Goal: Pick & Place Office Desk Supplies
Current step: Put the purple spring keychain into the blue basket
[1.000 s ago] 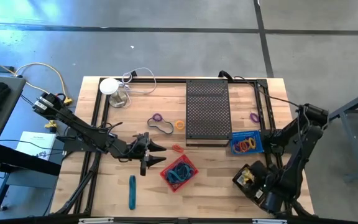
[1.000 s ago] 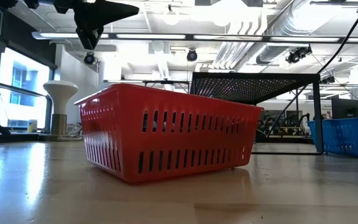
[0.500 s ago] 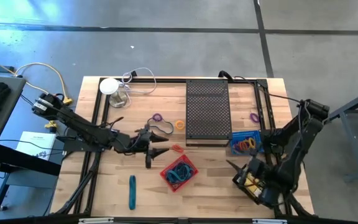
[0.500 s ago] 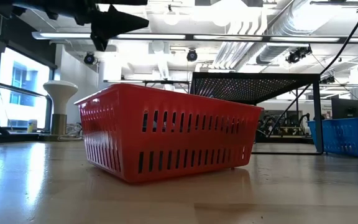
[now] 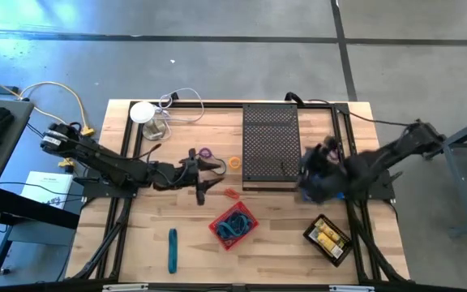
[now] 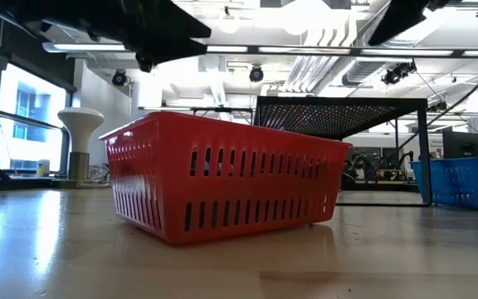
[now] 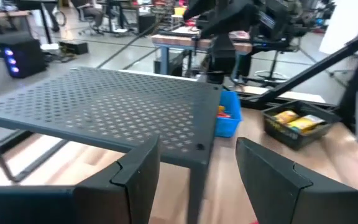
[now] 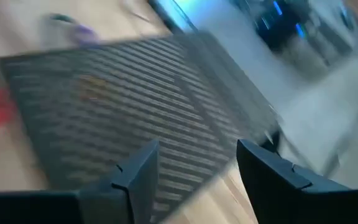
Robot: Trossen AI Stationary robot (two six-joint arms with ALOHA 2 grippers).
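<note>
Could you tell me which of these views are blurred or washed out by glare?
Right wrist view: smeared throughout, the black perforated tray streaked. High view: the right gripper is a smudge above the blue basket; the rest is crisp. Low view: bright ceiling lights wash out the top, with sheen on the table. Left wrist view: fairly sharp.

Table (image 5: pixel 136 251) — pale wood, smooth sheen; red basket (image 6: pixel 222 187) — slotted plastic (black tray (image 5: pixel 270 142) perforated, matt).
</note>
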